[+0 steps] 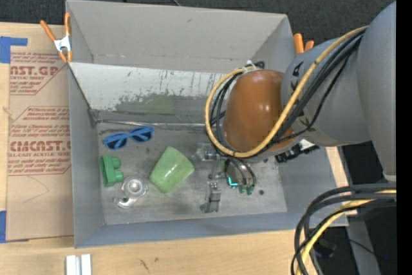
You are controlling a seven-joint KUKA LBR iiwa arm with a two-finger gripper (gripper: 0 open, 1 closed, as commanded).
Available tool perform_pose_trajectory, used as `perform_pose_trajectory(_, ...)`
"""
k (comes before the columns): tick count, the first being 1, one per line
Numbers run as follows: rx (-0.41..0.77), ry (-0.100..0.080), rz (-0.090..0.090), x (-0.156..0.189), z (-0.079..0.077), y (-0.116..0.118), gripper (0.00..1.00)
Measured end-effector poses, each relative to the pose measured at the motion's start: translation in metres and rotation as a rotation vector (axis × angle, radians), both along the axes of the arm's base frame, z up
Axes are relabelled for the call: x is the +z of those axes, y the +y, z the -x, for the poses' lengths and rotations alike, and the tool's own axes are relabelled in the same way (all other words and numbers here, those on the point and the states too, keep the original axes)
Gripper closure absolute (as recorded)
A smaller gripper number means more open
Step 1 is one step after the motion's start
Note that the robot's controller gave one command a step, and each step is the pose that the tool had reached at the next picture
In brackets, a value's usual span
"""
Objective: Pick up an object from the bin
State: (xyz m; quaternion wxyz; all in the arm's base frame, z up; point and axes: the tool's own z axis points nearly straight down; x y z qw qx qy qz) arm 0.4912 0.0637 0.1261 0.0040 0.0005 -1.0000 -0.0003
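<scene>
Green cup (171, 169) lies just left of my end effector (215, 193), which hangs low near the bin (180, 29) floor. Spread or pinching, I cannot tell; seemingly nothing is lifted, so the whole pick is left.

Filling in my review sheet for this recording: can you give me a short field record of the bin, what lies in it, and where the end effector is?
container: grey metal bin
back left: blue sunglasses
left: dark green plastic piece
front left: small clear, silvery item, kind unclear
middle: pale green cup, apparently on its side
end effector: low over the bin floor, just right of the cup
grasp: cannot tell
</scene>
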Motion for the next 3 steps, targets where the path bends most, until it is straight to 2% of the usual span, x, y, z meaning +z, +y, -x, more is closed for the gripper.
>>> perform_pose_trajectory(1,-0.369,-0.006,0.002,-0.044,-0.03,0.041,0.0)
perform_pose_trajectory(2,-0.369,-0.006,0.002,-0.043,-0.03,0.041,1.0)
perform_pose_trajectory(3,-0.383,-0.015,-0.002,0.075,-0.034,0.058,1.0)
